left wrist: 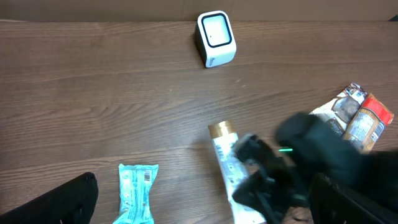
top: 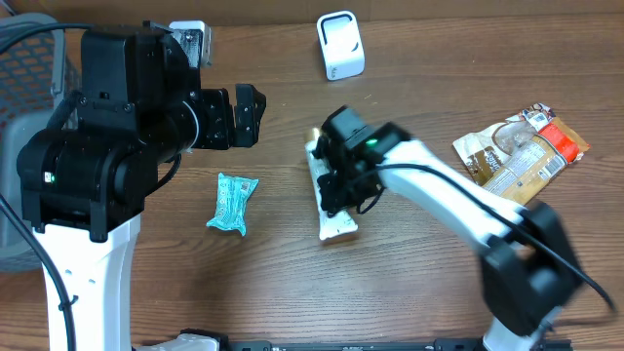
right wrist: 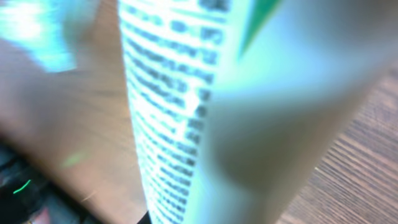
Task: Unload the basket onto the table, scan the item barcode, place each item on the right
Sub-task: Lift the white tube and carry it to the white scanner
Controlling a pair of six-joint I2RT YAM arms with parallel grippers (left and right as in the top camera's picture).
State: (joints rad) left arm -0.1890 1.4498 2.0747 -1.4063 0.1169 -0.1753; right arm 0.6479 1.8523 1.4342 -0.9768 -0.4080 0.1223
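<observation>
A white tube (top: 338, 226) with a gold cap is held above the wooden table, and my right gripper (top: 341, 187) is shut on its middle. The right wrist view is filled by the tube (right wrist: 186, 93), blurred, with lines of print on it. In the left wrist view the tube (left wrist: 222, 152) runs under the black right gripper (left wrist: 267, 180). The white barcode scanner (top: 339, 46) stands at the back of the table, also visible as the scanner (left wrist: 216, 38) from the left wrist. My left gripper (top: 249, 114) hovers open and empty, left of the tube; its dark fingers (left wrist: 74, 199) frame the view.
A teal snack packet (top: 232, 202) lies left of the tube, seen below the left gripper as the packet (left wrist: 137, 193). Brown and orange snack bags (top: 522, 151) lie at the right. A wire basket (top: 29, 58) sits at the far left edge.
</observation>
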